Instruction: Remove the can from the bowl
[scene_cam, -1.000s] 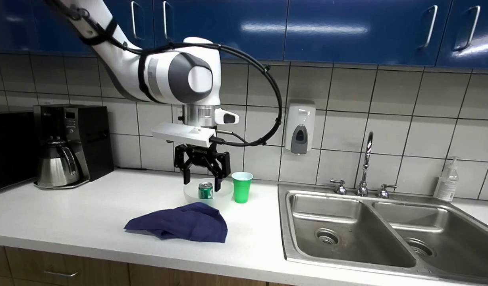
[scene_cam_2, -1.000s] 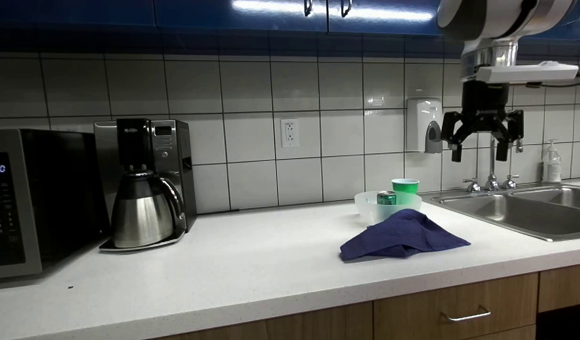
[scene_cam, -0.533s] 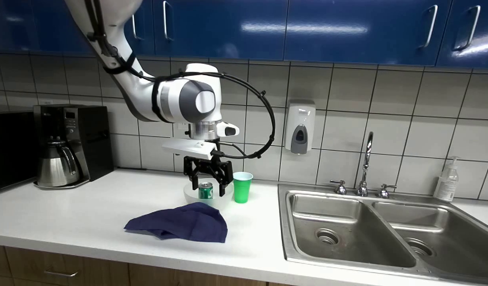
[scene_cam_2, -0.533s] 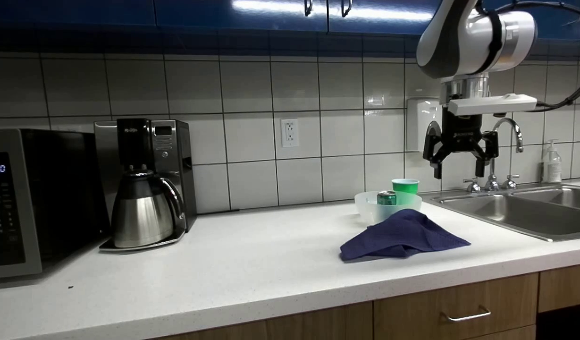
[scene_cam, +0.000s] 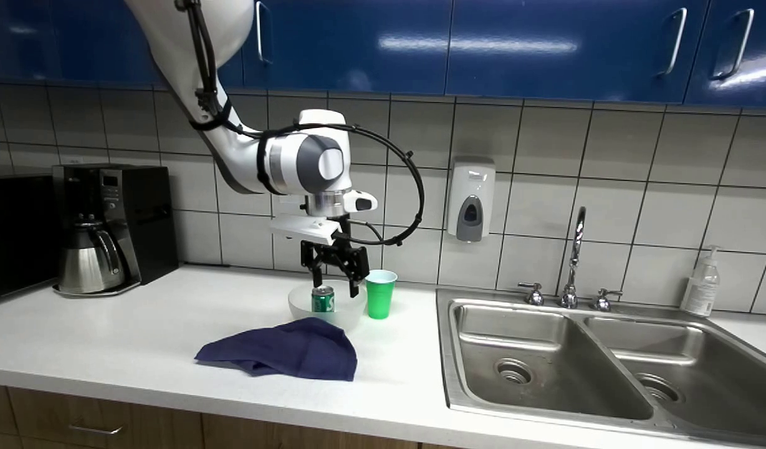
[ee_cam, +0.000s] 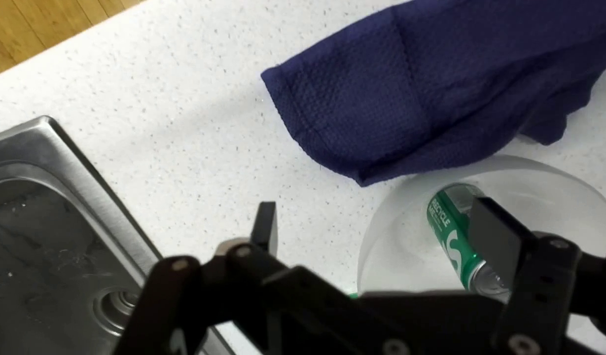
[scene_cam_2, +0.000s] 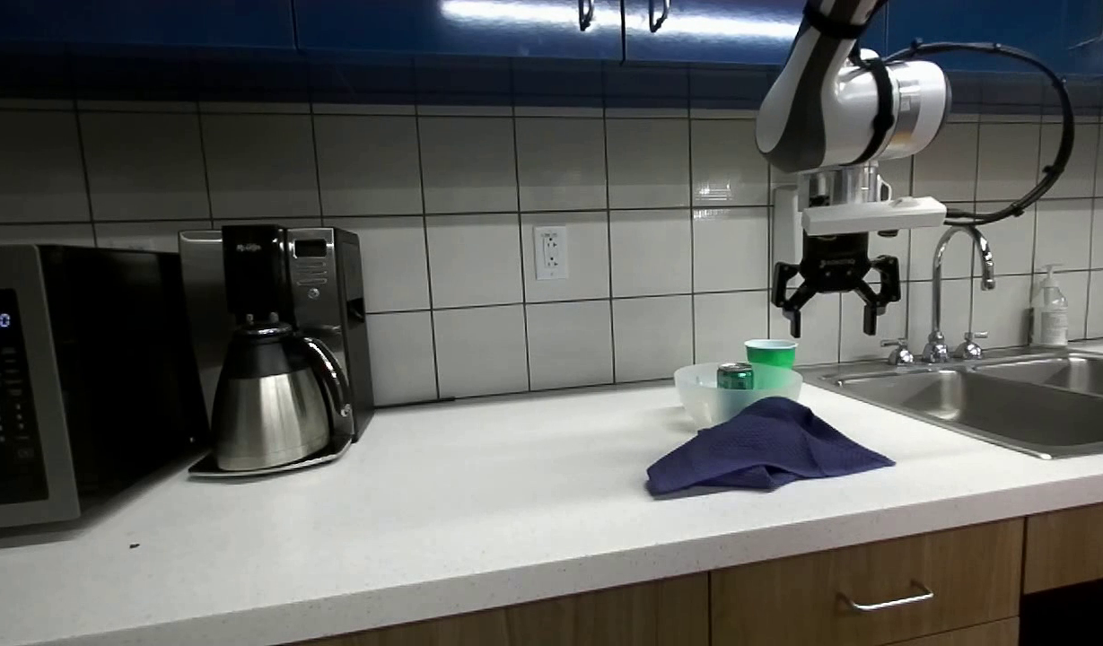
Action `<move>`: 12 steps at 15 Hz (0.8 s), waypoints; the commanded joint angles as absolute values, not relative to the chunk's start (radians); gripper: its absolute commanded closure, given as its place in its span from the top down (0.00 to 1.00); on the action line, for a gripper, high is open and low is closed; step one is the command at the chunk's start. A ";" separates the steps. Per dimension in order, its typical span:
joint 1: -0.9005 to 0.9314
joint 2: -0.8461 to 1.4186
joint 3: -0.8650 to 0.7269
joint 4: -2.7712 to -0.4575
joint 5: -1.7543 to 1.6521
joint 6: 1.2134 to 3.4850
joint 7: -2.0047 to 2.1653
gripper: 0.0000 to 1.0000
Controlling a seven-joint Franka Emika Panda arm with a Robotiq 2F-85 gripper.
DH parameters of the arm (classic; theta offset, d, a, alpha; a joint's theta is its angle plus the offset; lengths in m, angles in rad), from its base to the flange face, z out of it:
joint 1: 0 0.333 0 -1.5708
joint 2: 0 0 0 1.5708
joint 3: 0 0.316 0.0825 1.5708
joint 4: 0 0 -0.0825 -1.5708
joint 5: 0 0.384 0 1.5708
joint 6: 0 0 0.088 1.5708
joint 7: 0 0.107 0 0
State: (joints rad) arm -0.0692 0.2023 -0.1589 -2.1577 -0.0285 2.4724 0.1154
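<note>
Wrist view looks down on the green drink can (ee_cam: 448, 224) inside the translucent whitish bowl (ee_cam: 396, 261); the words "RECYCLE ME" can be read along the can, and one black fingertip (ee_cam: 495, 241) hides part of it. In both exterior views the can looks upright. The Robotiq gripper (scene_cam_2: 832, 323) points downward, higher than the can and apart from it, its two fingers released and spread wide. A green plastic cup (scene_cam: 380, 298) with a pale inside stands just beside the bowl; whether the two touch, I cannot tell. A rumpled navy cloth (scene_cam: 286, 350) lies near the bowl, on the side away from the tiled wall (scene_cam_2: 564, 341). Farther out, the stainless-steel double sink (scene_cam: 451, 349) is set into the speckled white countertop (scene_cam_2: 479, 502), with a pump bottle (scene_cam: 702, 284) at its far back corner and a wall-mounted soap dispenser (scene_cam: 472, 199) above and behind it. Well apart from the bowl, toward the opposite end, stands the coffee maker (scene_cam_2: 336, 278) with its steel carafe (scene_cam_2: 268, 413), and next to it the microwave (scene_cam_2: 111, 359). Blue cabinets (scene_cam: 358, 37) hang overhead.
</note>
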 commanded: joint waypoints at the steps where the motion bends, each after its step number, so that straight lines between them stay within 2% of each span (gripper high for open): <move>1: -0.058 0.298 -0.147 -2.032 -0.048 2.457 0.199 1.00; 12: 0.006 0.494 -0.147 -1.831 -0.041 2.451 0.286 1.00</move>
